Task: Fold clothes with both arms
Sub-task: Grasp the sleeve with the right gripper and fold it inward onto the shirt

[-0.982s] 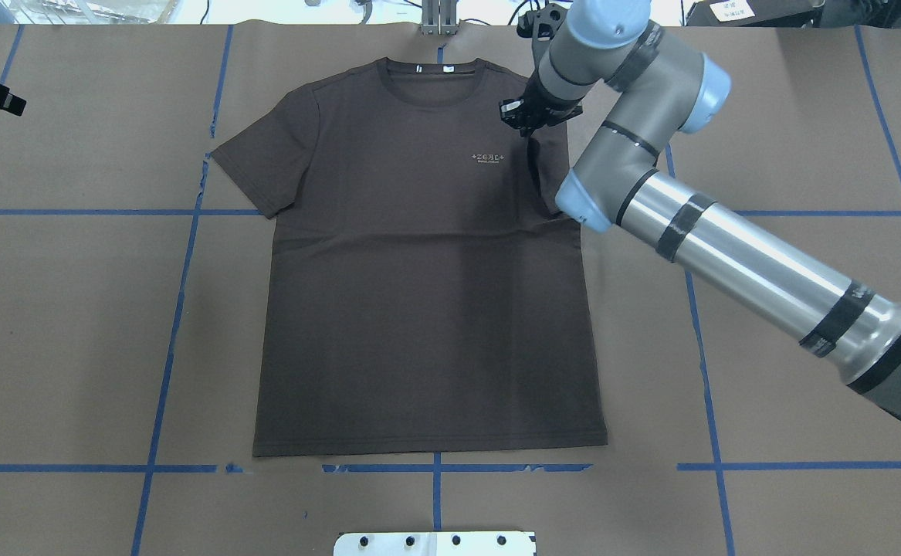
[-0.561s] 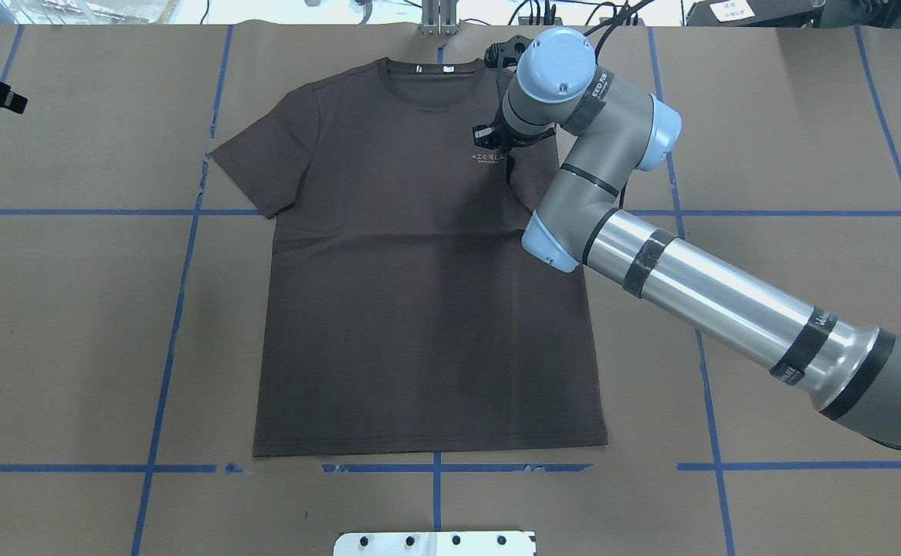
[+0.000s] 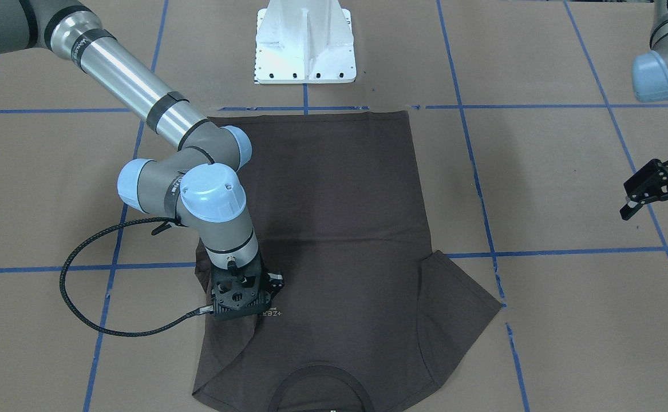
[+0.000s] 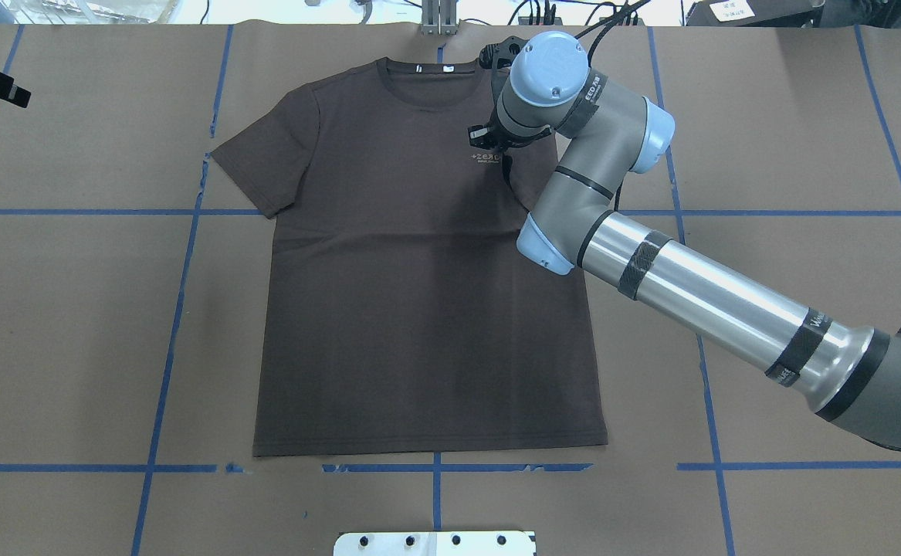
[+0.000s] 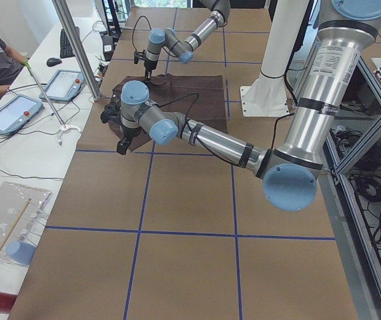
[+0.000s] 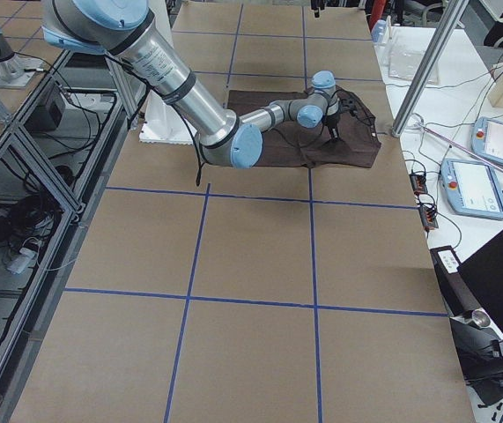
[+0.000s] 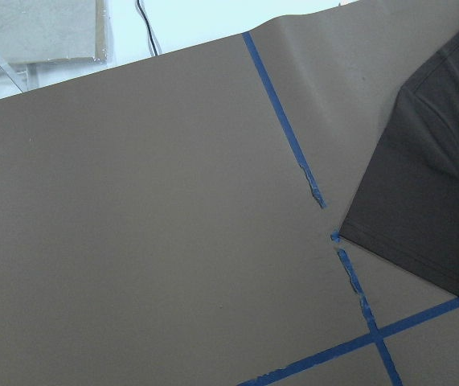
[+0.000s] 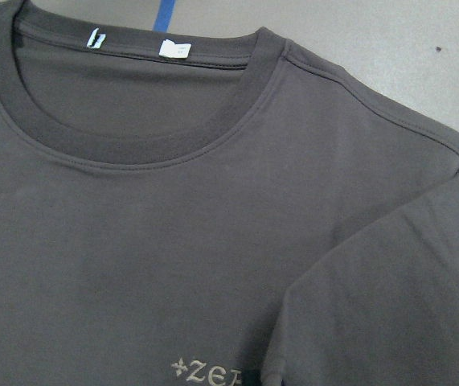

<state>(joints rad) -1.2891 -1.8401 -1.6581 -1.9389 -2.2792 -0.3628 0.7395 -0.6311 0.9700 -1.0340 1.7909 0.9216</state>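
The dark brown-grey T-shirt (image 4: 419, 309) lies face up and flat on the brown paper, collar at the far edge. My right gripper (image 4: 489, 143) points down over the pale chest logo (image 4: 487, 159). It is shut on the shirt's right sleeve, which lies folded inward over the chest (image 8: 390, 305). In the front-facing view it (image 3: 242, 306) stands on that fold. The ribbed collar (image 8: 133, 145) and white neck tag (image 8: 173, 50) show in the right wrist view. My left gripper (image 3: 657, 220) is open and empty, well off the shirt beyond the left sleeve (image 7: 422, 201).
The white pedestal base (image 3: 305, 46) stands at the near edge behind the hem. Blue tape lines (image 4: 180, 309) cross the brown paper. The right arm's black cable (image 3: 82, 309) loops beside the shirt. Tablets (image 5: 13, 110) and a person sit past the far edge.
My right gripper has moved a little left to the chest logo, carrying the sleeve inward. The left gripper has barely moved.
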